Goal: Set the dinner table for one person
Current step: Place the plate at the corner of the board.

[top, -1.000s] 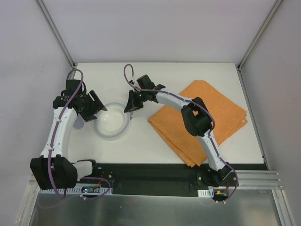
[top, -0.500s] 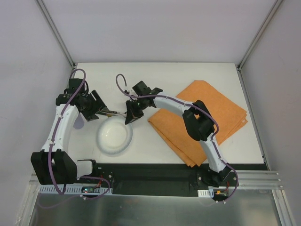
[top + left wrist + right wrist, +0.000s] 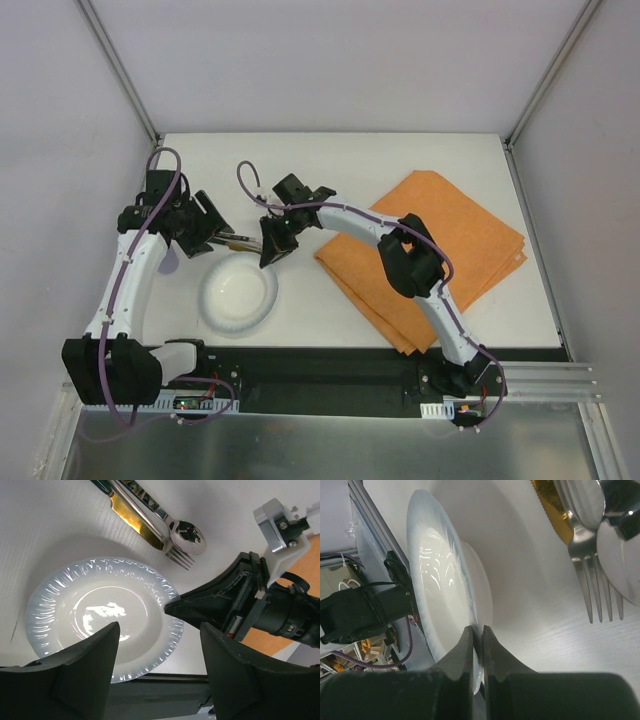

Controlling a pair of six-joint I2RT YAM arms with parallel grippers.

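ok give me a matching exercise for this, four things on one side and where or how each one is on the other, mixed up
1 plate
2 orange cloth
3 cutlery
4 left gripper

a open, holding nothing
b lying on the right side of the table
c rim pinched by the right gripper
d bunched together on the table just beyond the plate

Pairs: 1-c, 2-b, 3-d, 4-a

A white plate [image 3: 238,296] sits on the dinner table [image 3: 400,160] left of an orange cloth [image 3: 450,240].
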